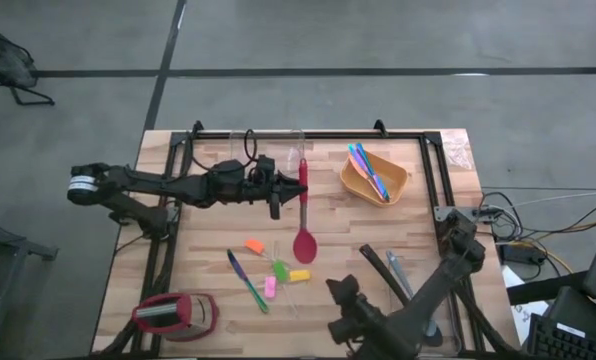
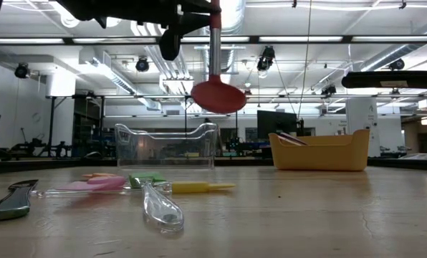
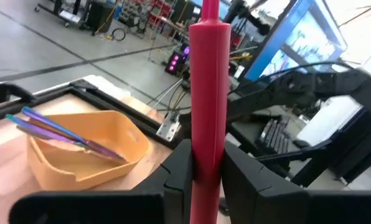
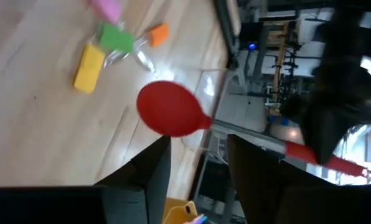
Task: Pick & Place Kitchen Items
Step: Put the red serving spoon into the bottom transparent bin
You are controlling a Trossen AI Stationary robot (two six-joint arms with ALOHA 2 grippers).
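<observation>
My left gripper [image 1: 290, 194] [image 3: 207, 171] is over the middle of the table, shut on a red spoon [image 1: 304, 243] with a silver shaft; the low view shows the spoon's head [image 2: 219, 95] in the air. My right gripper [image 1: 341, 293] [image 4: 198, 168] moves part open near the near edge, touching nothing. Small orange [image 1: 255, 245], green [image 1: 280, 268], yellow [image 1: 299, 274] and pink [image 1: 270, 286] pieces and a blue-green utensil [image 1: 246, 280] lie flat on the table. Thin blue, pink and purple cutlery [image 1: 367, 168] rests in the orange bowl [image 1: 398, 185]. My left gripper pinches the spoon's thick red handle [image 3: 208, 140] about halfway along, between its two fingers [image 3: 176, 171]. The fingers come level from the table's left and lie across the handle. The spoon is lifted clear, and its head points toward the near edge, lower than the handle.
A clear tub [image 2: 167, 147] stands at the far edge. The red-and-silver gadget [image 1: 173, 312] sits at the near left corner. A long black utensil lies beside the right arm. A black frame rail [image 1: 308, 134] runs round the table.
</observation>
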